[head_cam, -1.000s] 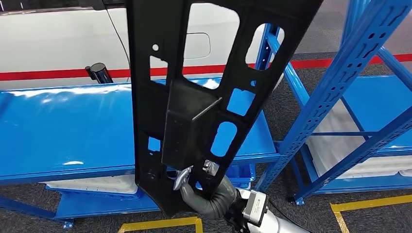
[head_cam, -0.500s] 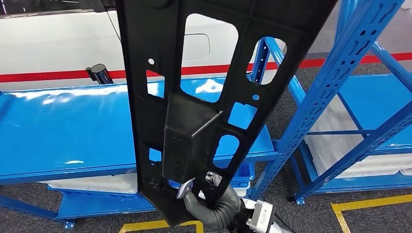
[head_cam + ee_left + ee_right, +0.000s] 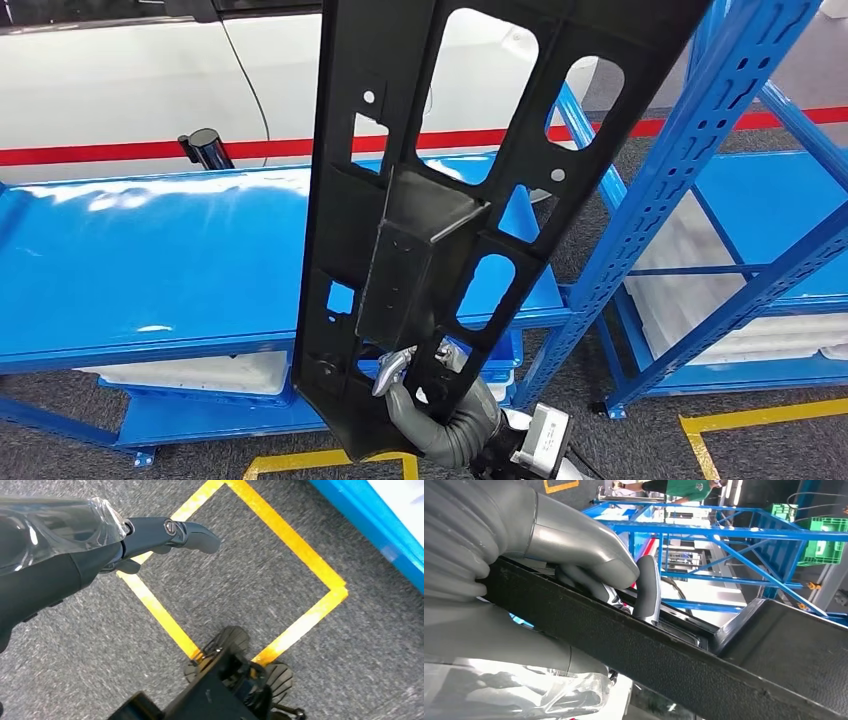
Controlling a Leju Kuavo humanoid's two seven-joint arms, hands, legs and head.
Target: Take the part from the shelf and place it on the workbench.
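A long black plastic part (image 3: 420, 250) with several cut-outs and a boxy block at its middle stands nearly upright in front of me in the head view. My right hand (image 3: 440, 410) grips its lower end from behind, fingers wrapped over the edge. In the right wrist view the thumb and fingers of my right hand (image 3: 574, 545) clamp the part's (image 3: 674, 665) dark rim. My left hand (image 3: 100, 545) hangs over the floor, fingers stretched out and holding nothing. The part hides some of the blue table (image 3: 150, 260) behind it.
A blue rack's (image 3: 700, 150) slanted posts stand close on the right, with white trays on its lower shelves. A white car body (image 3: 120, 90) behind a red barrier belt lies beyond the table. Yellow tape (image 3: 300, 570) marks the grey carpet below.
My right hand has carried the part to the right and turned it a little, while the table and rack stay in place.
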